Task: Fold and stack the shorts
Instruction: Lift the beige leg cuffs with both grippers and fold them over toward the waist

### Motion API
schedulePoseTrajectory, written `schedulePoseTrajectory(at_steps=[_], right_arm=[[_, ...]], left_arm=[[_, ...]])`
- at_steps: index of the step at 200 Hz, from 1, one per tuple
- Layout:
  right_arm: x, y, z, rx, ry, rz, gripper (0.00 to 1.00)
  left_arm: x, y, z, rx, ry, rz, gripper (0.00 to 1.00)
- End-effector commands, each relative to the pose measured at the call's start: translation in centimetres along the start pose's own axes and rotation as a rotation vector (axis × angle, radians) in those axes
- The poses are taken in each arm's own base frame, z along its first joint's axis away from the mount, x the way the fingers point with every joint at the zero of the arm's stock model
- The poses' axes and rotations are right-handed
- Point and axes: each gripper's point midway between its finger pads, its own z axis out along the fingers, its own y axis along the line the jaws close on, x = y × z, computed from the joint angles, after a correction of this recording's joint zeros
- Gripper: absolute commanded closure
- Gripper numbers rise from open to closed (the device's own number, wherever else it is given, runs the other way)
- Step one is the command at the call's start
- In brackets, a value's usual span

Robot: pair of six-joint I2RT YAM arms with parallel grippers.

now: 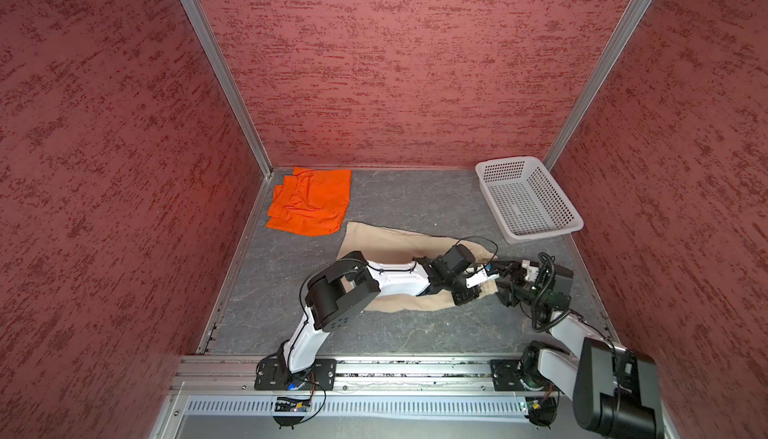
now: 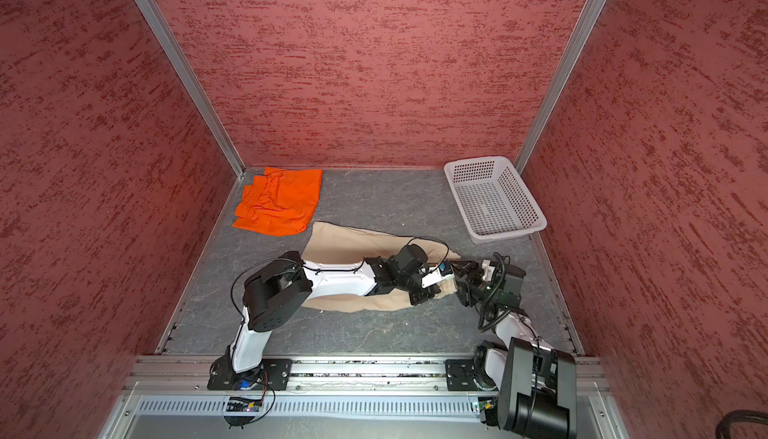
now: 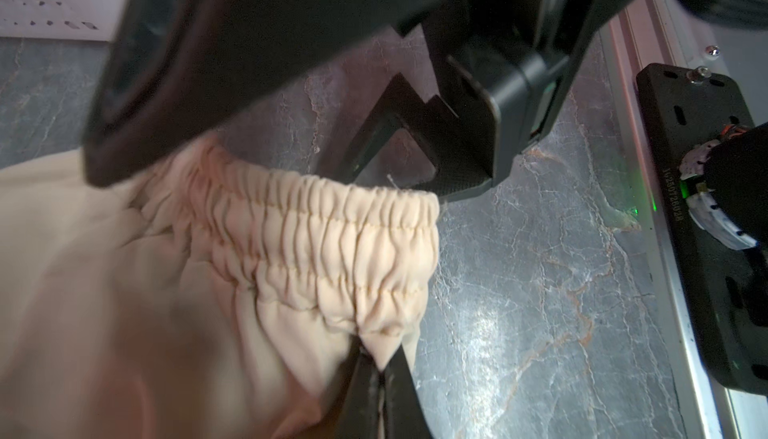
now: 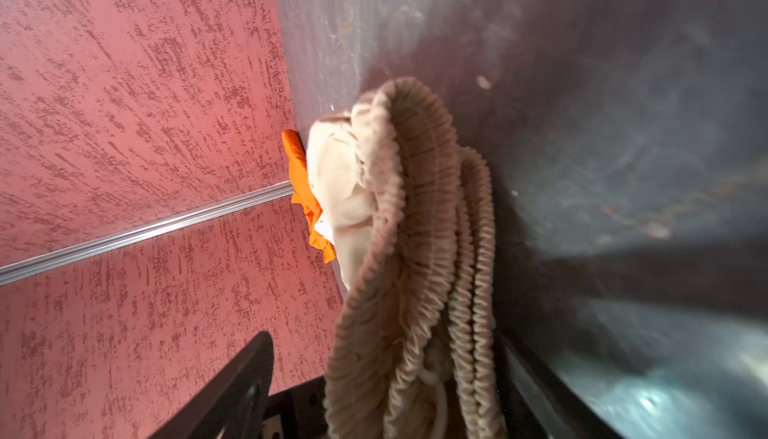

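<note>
The beige shorts (image 1: 386, 241) (image 2: 353, 241) lie across the middle of the grey floor, partly under the left arm. My left gripper (image 3: 380, 368) (image 1: 482, 291) is shut on the lower edge of their gathered waistband (image 3: 332, 241), which is lifted at the right end. My right gripper (image 4: 386, 341) (image 1: 498, 283) is open and faces the left one. The bunched waistband (image 4: 415, 208) hangs between its spread fingers (image 4: 249, 374). The orange shorts (image 1: 309, 202) (image 2: 278, 202) (image 4: 301, 191) lie folded in the far left corner, apart from both grippers.
A white perforated basket (image 1: 540, 235) (image 2: 507, 235) stands at the far right by the wall. Red textured walls close in three sides. The metal rail (image 1: 395, 364) with both arm bases runs along the near edge. Bare floor (image 1: 415, 200) lies between the orange shorts and the basket.
</note>
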Motion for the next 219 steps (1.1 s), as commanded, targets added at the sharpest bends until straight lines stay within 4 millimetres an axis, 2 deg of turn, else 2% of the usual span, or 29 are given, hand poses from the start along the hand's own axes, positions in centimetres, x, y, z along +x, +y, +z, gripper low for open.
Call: schedulePoseTrajectory(at_steps=[1, 15, 25, 28, 42, 49, 61, 80, 111, 144, 163, 193, 219], right_arm=[[0.6, -1.1, 0.2, 0.029, 0.006, 0.012, 0.17], [0.6, -1.3, 0.4, 0.037, 0.008, 0.007, 0.2], [0.2, -1.5, 0.5, 0.051, -0.005, 0.0, 0.26], [0.0, -1.5, 0.6, 0.056, -0.01, -0.004, 0.29], [-0.7, -1.7, 0.7, 0.102, -0.024, -0.03, 0.57], [-0.9, -1.7, 0.6, 0.129, -0.027, -0.051, 0.64], [-1.4, -1.1, 0.3, 0.182, -0.043, -0.107, 0.74], [-2.1, 0.6, -1.1, 0.276, -0.085, -0.212, 0.83], [-2.8, 4.8, -3.3, 0.374, -0.133, -0.377, 0.87], [-3.2, 9.9, -3.3, 0.451, -0.139, -0.545, 0.87], [-3.1, 13.2, -2.3, 0.485, -0.134, -0.647, 0.87], [-1.5, 17.2, 0.7, 0.548, -0.105, -0.796, 0.88], [1.1, 19.3, 3.4, 0.587, -0.094, -0.906, 0.88]], left_arm=[[-0.4, -0.3, 0.5, 0.025, -0.012, 0.008, 0.95], [-1.1, -1.1, 0.3, 0.051, -0.033, 0.026, 0.95], [-1.5, -1.7, 0.2, 0.063, -0.042, 0.037, 0.94], [-1.6, -1.8, 0.2, 0.064, -0.044, 0.039, 0.93], [-1.9, -1.9, -0.2, 0.059, -0.047, 0.017, 0.87], [-2.0, -1.5, -0.5, 0.048, -0.049, -0.006, 0.8], [-2.3, -0.6, -1.7, 0.022, -0.056, -0.056, 0.71], [-2.9, 1.7, -4.5, -0.049, -0.081, -0.158, 0.61], [-1.8, 6.7, -9.9, -0.185, -0.084, -0.425, 0.55], [2.4, 11.4, -15.8, -0.26, -0.114, -0.829, 0.48], [6.2, 13.0, -18.4, -0.302, -0.145, -1.052, 0.46], [12.6, 13.3, -20.6, -0.372, -0.154, -1.282, 0.5], [17.1, 12.4, -20.9, -0.434, -0.107, -1.379, 0.55]])
